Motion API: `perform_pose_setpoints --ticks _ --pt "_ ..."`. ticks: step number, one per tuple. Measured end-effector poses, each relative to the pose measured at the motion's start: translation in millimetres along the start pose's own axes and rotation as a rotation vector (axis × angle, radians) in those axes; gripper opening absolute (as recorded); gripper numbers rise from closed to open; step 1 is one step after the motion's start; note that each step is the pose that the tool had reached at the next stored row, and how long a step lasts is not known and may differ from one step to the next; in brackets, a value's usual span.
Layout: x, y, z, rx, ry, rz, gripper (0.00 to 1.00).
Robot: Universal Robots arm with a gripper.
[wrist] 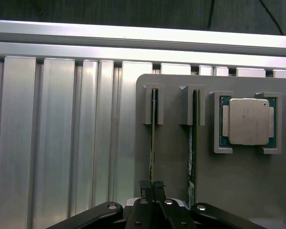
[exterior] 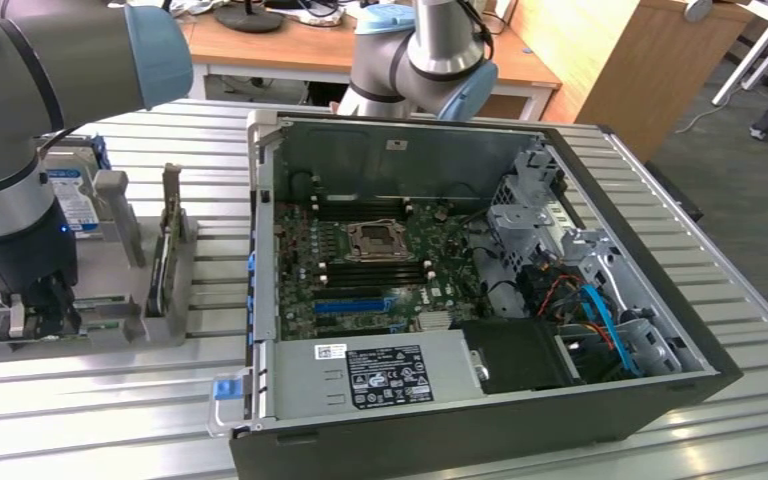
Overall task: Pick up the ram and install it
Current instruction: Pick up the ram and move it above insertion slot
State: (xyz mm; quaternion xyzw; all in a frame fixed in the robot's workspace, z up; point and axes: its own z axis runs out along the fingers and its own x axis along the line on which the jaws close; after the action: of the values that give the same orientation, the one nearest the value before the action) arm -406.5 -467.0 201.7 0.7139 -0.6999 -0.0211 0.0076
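Observation:
In the wrist view the ram (wrist: 153, 133) stands on edge in a slot of the grey holder (wrist: 171, 157), seen as a thin green strip. My gripper (wrist: 152, 186) is shut on its near end, one dark fingertip pressed to each side. A second green stick (wrist: 192, 143) stands in the neighbouring slot, untouched. In the exterior view my gripper (exterior: 40, 318) reaches straight down into the holder (exterior: 157, 320) at the exterior view's left, beside the open computer case (exterior: 264, 250). The motherboard (exterior: 357, 270) lies exposed inside, with dark memory slots (exterior: 364, 268) flanking the processor socket (exterior: 381, 240).
A square silver processor chip (wrist: 248, 121) sits in its own pocket of the holder. A hard drive with a blue-white label (exterior: 75, 195) stands behind my arm. A dark board (exterior: 161, 260) stands upright in the holder. Ribbed aluminium table (exterior: 117, 420) surrounds the case.

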Motion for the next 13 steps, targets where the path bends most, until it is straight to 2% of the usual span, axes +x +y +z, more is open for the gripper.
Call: perform_pose_setpoints --ticks 7,13 --pt "0.0 0.0 -0.7 0.0002 -0.0001 0.000 0.12" --pt "-0.1 0.2 -6.5 0.0000 0.0001 0.000 0.12"
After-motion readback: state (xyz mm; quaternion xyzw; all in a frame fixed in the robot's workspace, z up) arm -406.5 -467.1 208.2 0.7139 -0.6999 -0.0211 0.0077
